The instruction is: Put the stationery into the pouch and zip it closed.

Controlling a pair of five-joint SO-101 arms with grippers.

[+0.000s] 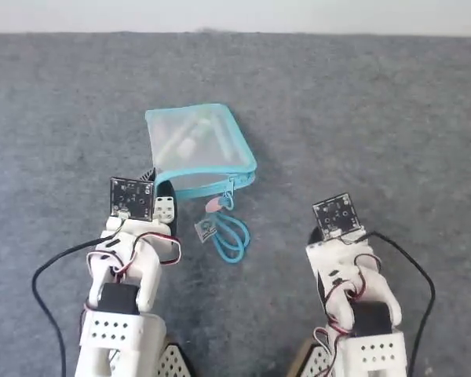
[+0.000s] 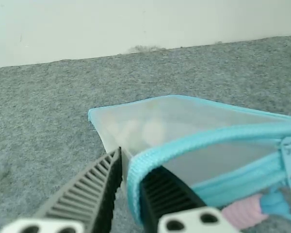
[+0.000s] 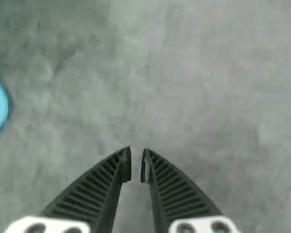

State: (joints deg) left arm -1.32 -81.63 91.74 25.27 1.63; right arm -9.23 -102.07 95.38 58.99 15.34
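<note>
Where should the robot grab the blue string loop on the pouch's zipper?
Probably pinch the blue string loop where its strands meet near the zipper slider. Come down from above with the free right gripper. The loop lies flat on the carpet on that arm's side, and the left gripper holds the pouch at its other corner.

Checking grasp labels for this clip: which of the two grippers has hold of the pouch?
The left gripper: it pinches the teal zipper edge of the pouch. The right gripper sits closed over bare grey carpet, holding nothing.
</note>
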